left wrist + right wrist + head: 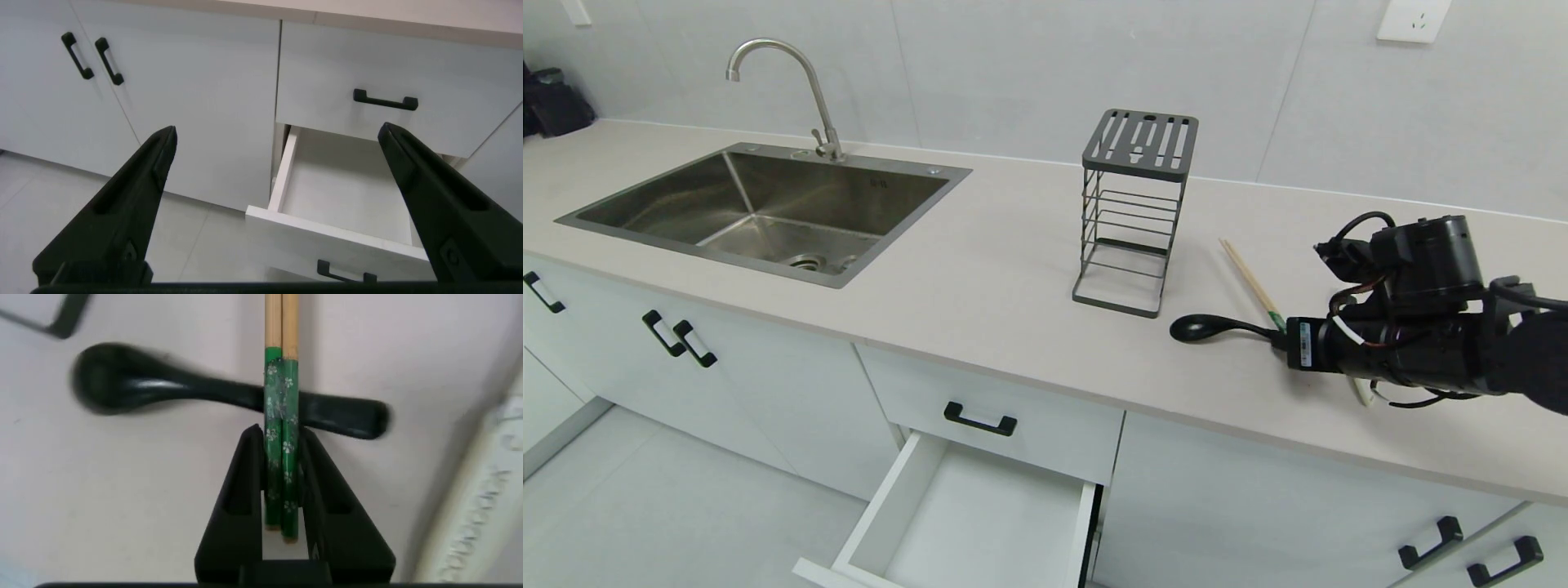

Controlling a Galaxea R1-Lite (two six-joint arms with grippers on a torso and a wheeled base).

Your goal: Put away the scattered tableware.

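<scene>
Chopsticks [282, 343], green ends pinched in right gripper [283, 439], long axis running straight out from it, crossing spoon [163, 384] handle on surface [1013, 269]. Left gripper [278, 135] spread wide above open drawer [327, 233].

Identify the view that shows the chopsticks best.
Right wrist view: the chopsticks are close up, green ends pinched in the right tool, crossing a black spoon. The head view shows them thin against the counter; the left wrist view faces the drawer.
</scene>
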